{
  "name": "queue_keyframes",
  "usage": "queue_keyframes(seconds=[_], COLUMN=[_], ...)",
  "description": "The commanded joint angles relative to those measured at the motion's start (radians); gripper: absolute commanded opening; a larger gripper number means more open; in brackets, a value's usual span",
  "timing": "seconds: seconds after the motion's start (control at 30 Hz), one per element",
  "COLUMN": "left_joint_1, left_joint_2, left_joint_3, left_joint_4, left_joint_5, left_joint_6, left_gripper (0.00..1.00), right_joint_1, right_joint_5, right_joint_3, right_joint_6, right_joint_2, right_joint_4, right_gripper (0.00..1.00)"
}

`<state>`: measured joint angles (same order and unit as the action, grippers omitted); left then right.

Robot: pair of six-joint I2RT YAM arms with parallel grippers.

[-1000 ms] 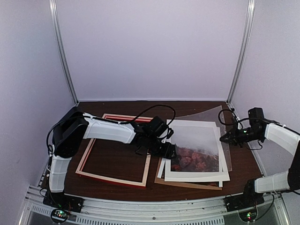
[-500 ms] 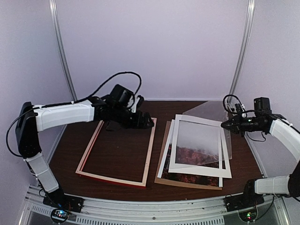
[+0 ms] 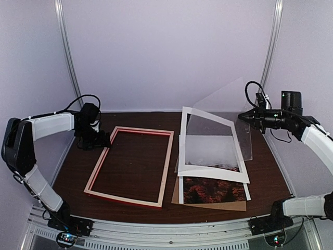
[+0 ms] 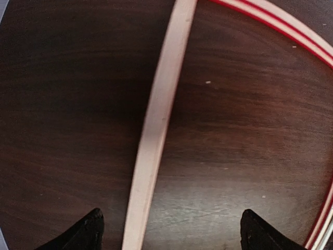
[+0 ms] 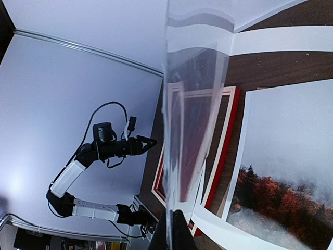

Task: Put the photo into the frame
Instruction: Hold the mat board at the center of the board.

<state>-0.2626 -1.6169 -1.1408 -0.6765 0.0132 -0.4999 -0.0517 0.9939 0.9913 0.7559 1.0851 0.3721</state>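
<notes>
Now that the left gripper [image 3: 98, 140] has backed off to the far-left corner of the frame [image 3: 165, 165], the right gripper [image 3: 243, 117] has tipped the clear sheet [image 3: 229, 99] and white mat [image 3: 213, 173] up. That bares the photo [image 3: 210, 188] on the backing board [image 3: 208, 204], and the frame's empty. Left wrist: fingers wide, holding nothing. Right wrist: fingers pinched on the sheet's edge.

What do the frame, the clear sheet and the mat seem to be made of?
The frame is probably wood: its face is pale and matt, and its sides look painted red. The clear sheet is likely thin glossy plastic, since the wall shows through it and it carries glare. The mat seems to be matt white card with a cut window.
</notes>
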Motion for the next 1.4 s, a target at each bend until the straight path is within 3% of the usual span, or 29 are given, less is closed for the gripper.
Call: queue_keyframes(seconds=[0.0,0.43,0.7,0.83,1.07,1.23,1.37], left_joint_1=[0.032,0.043,0.015,-0.085,-0.338,-0.489,-0.585], left_joint_2=[-0.038,-0.086,0.02,0.05,0.008,-0.116,-0.274], left_joint_3=[0.014,0.024,0.073,0.045,-0.027,-0.095,-0.242], left_joint_4=[-0.017,-0.011,0.108,0.132,0.318,0.509,0.566], left_joint_5=[-0.076,-0.105,0.125,0.129,0.199,0.264,0.329], left_joint_6=[0.049,0.074,0.048,0.029,-0.044,-0.111,-0.147], left_gripper=[0.91,0.91,0.87,0.87,0.86,0.85,0.84], right_joint_1=[-0.03,-0.028,-0.029,-0.031,-0.031,-0.031,-0.031], right_joint_5=[-0.004,-0.287,-0.343,-0.41,-0.344,-0.338,-0.341], right_joint_3=[0.035,0.129,0.127,0.148,0.09,0.07,0.065], right_joint_6=[0.035,-0.273,-0.335,-0.395,-0.404,-0.396,-0.396], right_joint_2=[0.004,-0.031,-0.006,0.002,-0.023,-0.032,-0.028], right_joint_4=[-0.06,0.444,0.567,0.662,0.642,0.619,0.612], right_gripper=[0.0,0.0,0.0,0.0,0.0,0.0,0.0])
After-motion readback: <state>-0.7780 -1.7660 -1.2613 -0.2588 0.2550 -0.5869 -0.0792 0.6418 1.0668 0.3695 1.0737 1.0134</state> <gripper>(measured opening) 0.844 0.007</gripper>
